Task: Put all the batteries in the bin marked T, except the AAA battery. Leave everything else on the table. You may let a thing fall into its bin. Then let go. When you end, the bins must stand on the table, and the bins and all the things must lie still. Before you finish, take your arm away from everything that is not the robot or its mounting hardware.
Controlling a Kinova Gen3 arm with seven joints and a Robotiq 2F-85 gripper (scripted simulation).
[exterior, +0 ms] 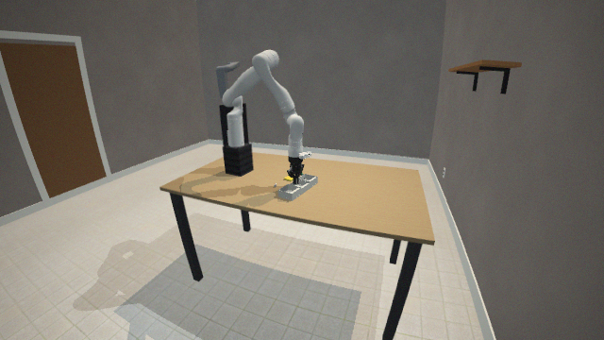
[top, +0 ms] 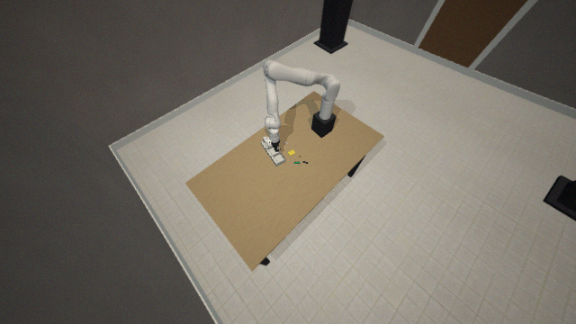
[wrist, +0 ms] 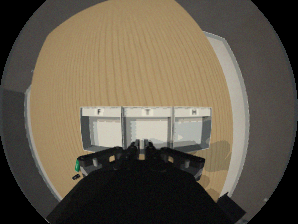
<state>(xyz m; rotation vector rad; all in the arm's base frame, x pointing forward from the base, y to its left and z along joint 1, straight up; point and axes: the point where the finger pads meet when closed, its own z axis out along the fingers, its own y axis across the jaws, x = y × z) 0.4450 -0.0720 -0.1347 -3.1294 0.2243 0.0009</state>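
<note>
Pincer (wrist: 141,149) fingers are drawn almost together, with only a thin slit between the tips, and nothing can be made out between them. In the wrist view it sits low in the frame, just below the near wall of the bins (wrist: 147,111), in line with the middle one of three pale compartments set side by side. The letters F, T and H can be read on the compartments from left to right, so the middle one is the T bin, but what lies inside them is too faint to name.

From the top view the pincer (top: 275,146) points down at the upper end of the bins (top: 276,158), near the frame's centre. Just right of the bins lies a yellow piece (top: 292,153), and below that a small green item (top: 296,162) and a dark item (top: 305,162) lie side by side on the worktop (top: 270,211). They are too small to tell which are batteries.

In the exterior view the bins (exterior: 294,191) stand flat on the worktop.
</note>
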